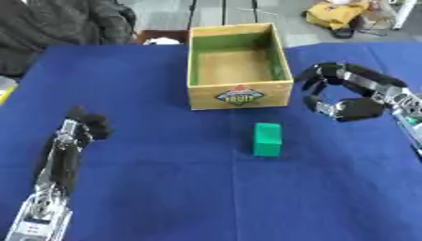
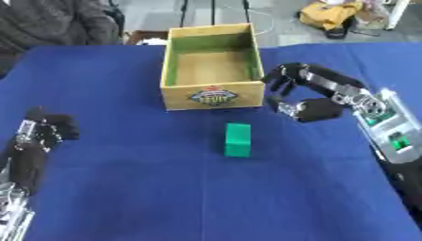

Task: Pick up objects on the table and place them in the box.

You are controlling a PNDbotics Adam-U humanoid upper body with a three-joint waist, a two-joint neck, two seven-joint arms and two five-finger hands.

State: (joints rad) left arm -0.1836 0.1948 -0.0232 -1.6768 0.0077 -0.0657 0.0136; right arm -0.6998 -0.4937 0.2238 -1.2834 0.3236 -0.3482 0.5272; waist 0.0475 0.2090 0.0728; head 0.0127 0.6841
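A green block (image 1: pixel 267 139) stands on the blue tablecloth, in front of the box. The box (image 1: pixel 240 95) is wooden, open at the top, green inside its walls, and nothing shows in it. My right hand (image 2: pixel 309 96) hovers to the right of the box's front corner, above and right of the block. Its fingers are spread and bent downward, with nothing between them. My left hand (image 1: pixel 82 129) hovers over the left side of the cloth, fingers curled, holding nothing.
The blue cloth (image 1: pixel 181 188) covers the whole table. A dark jacket (image 1: pixel 58 23) lies at the far left edge. A yellow bag (image 1: pixel 338 14) sits on the floor beyond the table.
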